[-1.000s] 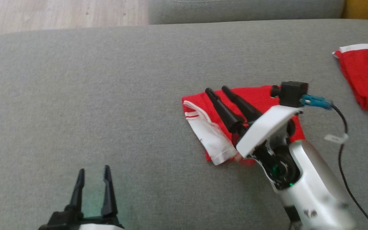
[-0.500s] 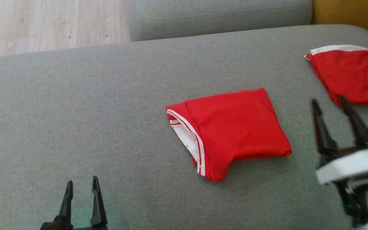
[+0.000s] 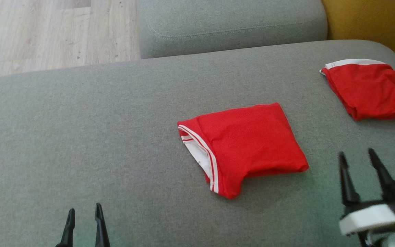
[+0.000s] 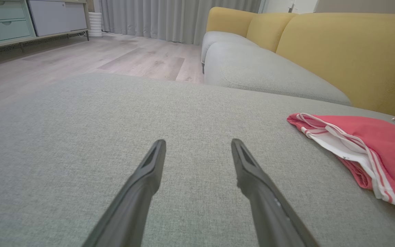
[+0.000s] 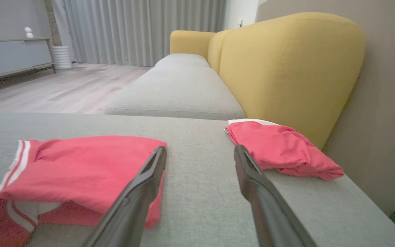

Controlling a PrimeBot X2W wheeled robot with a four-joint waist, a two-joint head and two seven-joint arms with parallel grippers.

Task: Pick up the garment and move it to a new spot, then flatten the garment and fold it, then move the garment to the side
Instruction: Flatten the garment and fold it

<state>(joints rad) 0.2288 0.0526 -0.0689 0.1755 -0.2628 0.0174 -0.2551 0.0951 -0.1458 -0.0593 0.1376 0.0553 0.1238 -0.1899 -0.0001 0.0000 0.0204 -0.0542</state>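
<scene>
Head view: folded garment (image 3: 249, 147) lies in the middle of the grey cushion (image 3: 81, 137); left gripper (image 3: 84, 208) and right gripper (image 3: 356, 152) gape wide, empty. Left wrist view: striped hem (image 4: 372, 169) nearest. Right wrist view: fold possibly loose, so pinch all layers before shifting it aside.

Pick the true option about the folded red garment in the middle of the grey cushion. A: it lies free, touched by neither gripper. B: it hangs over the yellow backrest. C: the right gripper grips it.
A: the garment rests flat on the cushion, with left gripper and right gripper both open and apart from it.
</scene>
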